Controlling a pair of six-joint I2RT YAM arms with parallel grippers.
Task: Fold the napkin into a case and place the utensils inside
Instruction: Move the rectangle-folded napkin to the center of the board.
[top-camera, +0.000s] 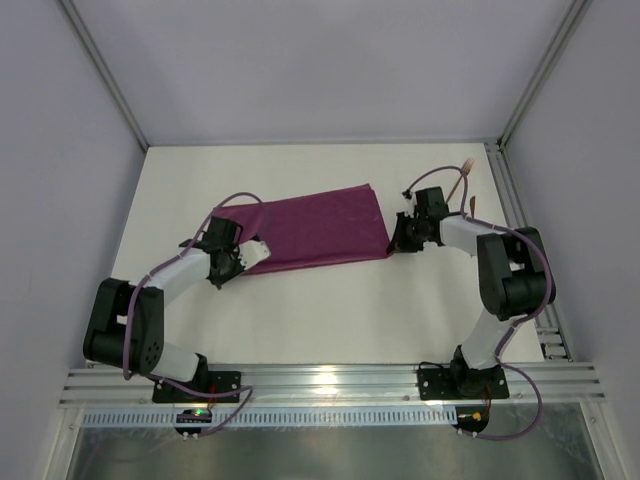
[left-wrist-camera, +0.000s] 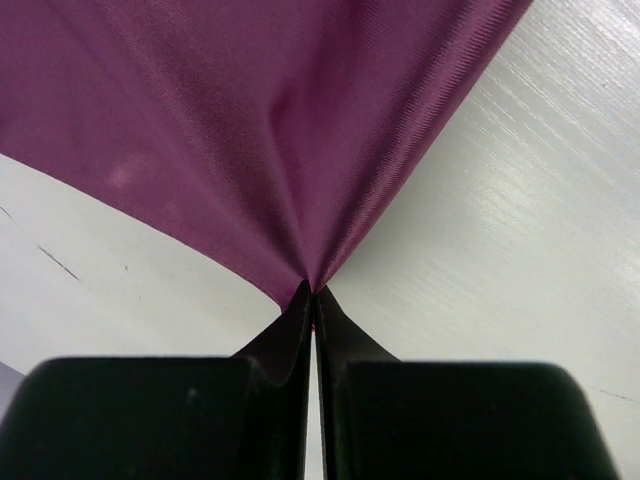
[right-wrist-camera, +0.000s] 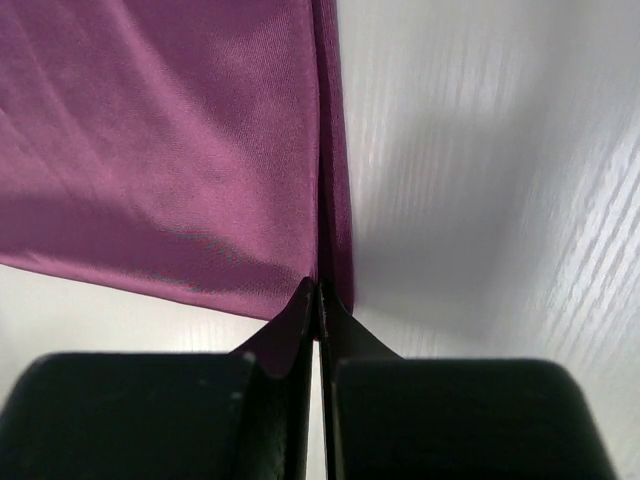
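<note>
The plum-purple napkin (top-camera: 315, 230) lies spread as a slanted rectangle on the white table (top-camera: 330, 320), in the middle. My left gripper (top-camera: 263, 252) is shut on its near-left corner; in the left wrist view the cloth (left-wrist-camera: 250, 120) fans out from the pinched tips (left-wrist-camera: 313, 292). On the other side, my right gripper (top-camera: 392, 245) is shut on the near-right corner, with the napkin's edge (right-wrist-camera: 170, 150) running straight away from its tips (right-wrist-camera: 318, 285). The utensils (top-camera: 465, 182) lie at the back right behind the right arm; I see slim copper-brown handles and one pale end, partly hidden.
A metal rail (top-camera: 505, 190) runs along the table's right edge, close to the utensils. Another rail (top-camera: 330, 380) crosses the near edge, where both arm bases are bolted. Pale walls and slanted frame posts close in the back and sides.
</note>
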